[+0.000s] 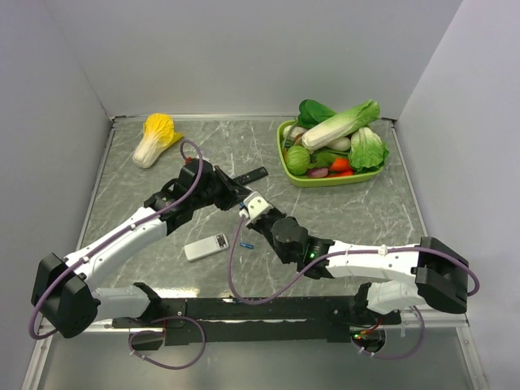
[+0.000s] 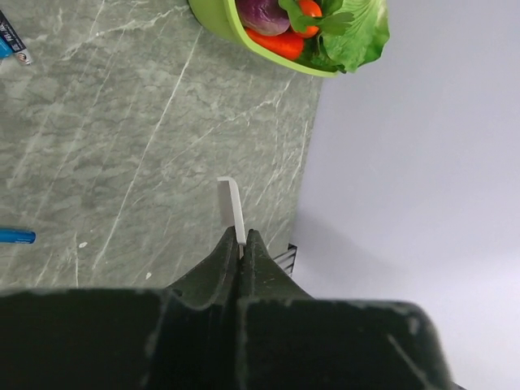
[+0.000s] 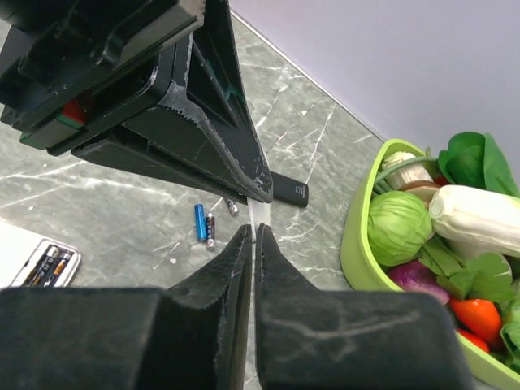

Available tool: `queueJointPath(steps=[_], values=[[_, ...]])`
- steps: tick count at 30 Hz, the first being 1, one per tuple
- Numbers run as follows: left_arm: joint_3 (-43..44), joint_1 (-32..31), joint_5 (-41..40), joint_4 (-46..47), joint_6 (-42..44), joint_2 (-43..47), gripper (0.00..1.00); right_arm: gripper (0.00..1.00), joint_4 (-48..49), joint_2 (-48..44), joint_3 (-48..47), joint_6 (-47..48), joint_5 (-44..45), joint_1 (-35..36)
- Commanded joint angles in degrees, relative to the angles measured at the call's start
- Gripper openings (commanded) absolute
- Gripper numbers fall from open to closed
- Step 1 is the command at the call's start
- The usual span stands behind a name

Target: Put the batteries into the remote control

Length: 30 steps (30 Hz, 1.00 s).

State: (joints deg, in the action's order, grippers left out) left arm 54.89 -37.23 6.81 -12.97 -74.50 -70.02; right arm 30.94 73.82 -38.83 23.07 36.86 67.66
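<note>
White flat plastic remote control (image 1: 207, 246) lying on the grey marble table (image 1: 357, 215), back open, dark cells showing inside. Small blue round batteries (image 3: 200, 221) loose nearby. Thin white plastic strip (image 2: 231, 203), likely the lid, pinched tight in the left gripper (image 2: 242, 238). Right gripper (image 3: 254, 231) almost closed round it too, hold unclear. Looks like a hand-over. Next, probably: let go with one side, lay the strip down, pick up a battery.

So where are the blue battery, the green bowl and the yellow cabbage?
blue battery (image 3: 200, 222): right wrist view, on the middle of its blue body.
green bowl (image 1: 322, 180): top view, on its near rim.
yellow cabbage (image 1: 155, 136): top view, where yellow leaves meet the white stem.
</note>
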Motion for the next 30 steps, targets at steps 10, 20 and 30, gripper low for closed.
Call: queueJointPath(steps=[10, 20, 30], values=[[-4.35, 7.08, 13.21, 10.86, 16.65, 4.19, 0.01, 0.83, -26.87, -11.92, -8.63, -9.70, -24.53, -2.96], [-3.39, 11.66, 35.45, 9.36, 30.98, 6.38, 0.01, 0.99, -37.53, -26.97, -6.17, 6.53, -57.50, -13.87], [-2.78, 11.22, 47.68, 14.20, 31.08, 9.20, 0.01, 1.00, -43.42, -27.24, -9.68, 16.83, -63.75, -16.06]])
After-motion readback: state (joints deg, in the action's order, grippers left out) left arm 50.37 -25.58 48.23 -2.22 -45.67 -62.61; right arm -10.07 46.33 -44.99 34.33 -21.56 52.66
